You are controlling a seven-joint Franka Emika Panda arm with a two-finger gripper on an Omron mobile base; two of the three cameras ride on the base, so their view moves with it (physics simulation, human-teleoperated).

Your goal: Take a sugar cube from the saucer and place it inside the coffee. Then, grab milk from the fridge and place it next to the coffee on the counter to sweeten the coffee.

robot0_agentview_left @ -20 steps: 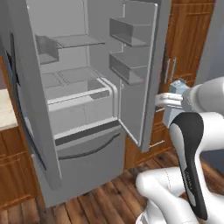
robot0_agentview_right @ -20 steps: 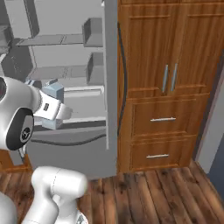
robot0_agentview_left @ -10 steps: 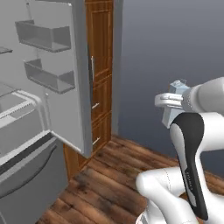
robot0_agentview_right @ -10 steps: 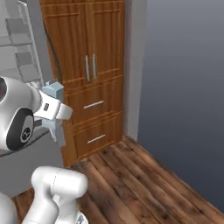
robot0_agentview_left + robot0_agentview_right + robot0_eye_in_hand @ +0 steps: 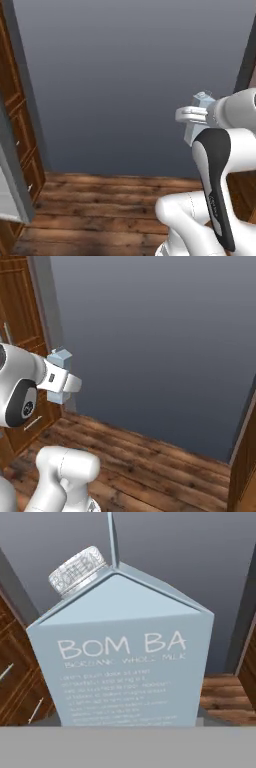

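While the claw (image 5: 59,387) at the left of the right base frame grips the milk (image 5: 125,657), the carton sits upright mid-air before a grey wall (image 5: 125,75), above the wooden floor (image 5: 150,466).

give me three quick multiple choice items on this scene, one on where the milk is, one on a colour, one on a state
1. Where is the milk?
A. on a fridge shelf
B. on the wooden floor
C. at the gripper, held off the floor

2. What colour is the wall ahead of the robot?
A. dark blue-grey
B. bright yellow
C. white tile

3. What state is the milk's top in?
A. cap missing
B. silvery cap on
C. gable torn open

Answers: 1 C, both base views show the carton at the end of the arm above the floor. 2 A, a plain blue-grey surface spans both base views. 3 B, the hand view shows the cap seated on the gable.
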